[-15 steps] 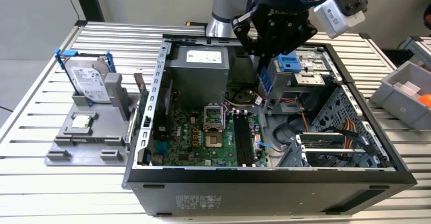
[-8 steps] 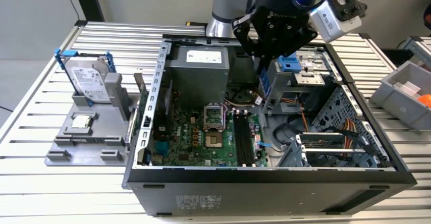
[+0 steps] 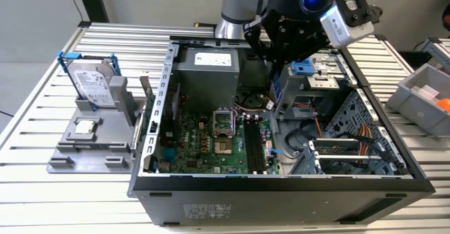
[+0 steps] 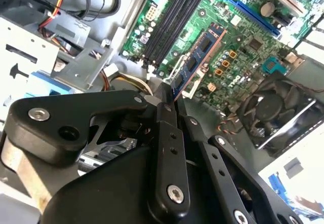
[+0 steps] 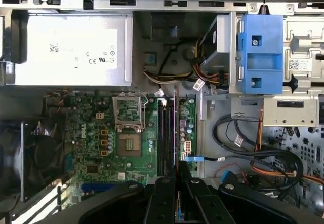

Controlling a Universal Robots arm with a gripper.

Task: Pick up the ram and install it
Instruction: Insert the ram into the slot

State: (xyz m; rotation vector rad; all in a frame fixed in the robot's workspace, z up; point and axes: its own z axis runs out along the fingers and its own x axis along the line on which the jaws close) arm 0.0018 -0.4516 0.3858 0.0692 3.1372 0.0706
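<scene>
From where I stand, the gripper is clenched on the ram. It pinches the upper edge, so the stick hangs on edge inside the open computer case, above the motherboard and apart from it.

In the second wrist view the ram juts out from the gripper, dark blue with black chips, reaching toward the black slots. In the first wrist view the ram shows edge-on as a thin line leaving the gripper. It runs parallel to the slots, along their side nearer the blue drive bracket. Whether it sits squarely over the outermost slot or just beside it, I cannot tell from these angles.

To my eye, the job at this point is alignment rather than force:
- Keep the stick upright, with its long axis true to the slot.
- Line its notch up with the slot's key.
- Have the end latches open; they are too small for me to judge.
- Push straight down and evenly, so that 1 end does not seat ahead of the other and twist the board.
- Watch the blue connector and the loose cables near the slots, because a snag there would tilt the stick.

The hard drive stands on the counter at the exterior view's left, well apart from all this.
</scene>
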